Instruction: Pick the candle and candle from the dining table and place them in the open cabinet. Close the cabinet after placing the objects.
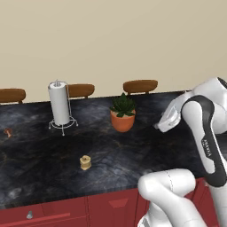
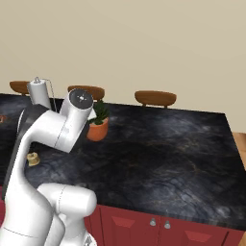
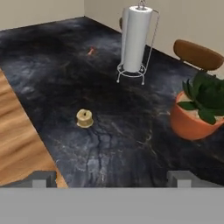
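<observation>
The pincer (image 3: pixel 112 178) is hovering with its tips spread wide and empty; the squat jar candle (image 3: pixel 84 118) is sitting ahead and left of it on the worktop (image 3: pixel 131 144); the orange taper (image 3: pixel 91 51) is lying farther off; picking, placing, closing all seem left.

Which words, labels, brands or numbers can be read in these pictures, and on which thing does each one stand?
White robot arm with dark joints: a small pale marking runs along its dark band in the left base view, too small and blurred to read.
No other text shows on the white paper towel roll, the terracotta plant pot or the squat tan-yellow jar candle.
</observation>
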{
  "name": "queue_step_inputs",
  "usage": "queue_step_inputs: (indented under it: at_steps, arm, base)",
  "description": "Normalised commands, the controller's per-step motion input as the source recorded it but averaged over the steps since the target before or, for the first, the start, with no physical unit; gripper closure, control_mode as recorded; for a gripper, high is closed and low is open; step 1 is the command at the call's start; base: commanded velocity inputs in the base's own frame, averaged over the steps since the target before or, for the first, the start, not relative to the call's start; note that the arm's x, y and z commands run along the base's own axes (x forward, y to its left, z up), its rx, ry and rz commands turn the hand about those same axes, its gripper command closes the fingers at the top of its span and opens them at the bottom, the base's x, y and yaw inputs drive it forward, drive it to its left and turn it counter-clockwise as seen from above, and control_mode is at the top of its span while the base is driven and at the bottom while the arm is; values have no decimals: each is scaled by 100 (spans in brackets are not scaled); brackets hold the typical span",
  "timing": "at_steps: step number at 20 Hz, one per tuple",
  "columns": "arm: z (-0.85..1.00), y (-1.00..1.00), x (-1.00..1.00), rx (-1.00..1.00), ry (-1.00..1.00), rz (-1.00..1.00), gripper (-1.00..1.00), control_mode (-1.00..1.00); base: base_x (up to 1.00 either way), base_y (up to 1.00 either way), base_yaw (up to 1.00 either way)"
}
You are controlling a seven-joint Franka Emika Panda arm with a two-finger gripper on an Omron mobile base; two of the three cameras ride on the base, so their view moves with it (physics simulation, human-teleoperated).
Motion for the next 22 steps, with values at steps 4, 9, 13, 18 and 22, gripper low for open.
queue_step_inputs:
  at_steps: [4,9,13,18,22]
  arm:
    - [-75,97,23,4,27,17,-100,-100]
    - [-73,77,20,3,24,14,-100,-100]
    - [-69,65,24,1,19,8,-100,-100]
    - [-60,58,16,0,14,7,-100,-100]
    - [-49,32,2,3,3,6,-100,-100]
  base:
    - [0,0,0]
    - [0,0,0]
    - [0,0,0]
    - [0,0,0]
    - [0,0,0]
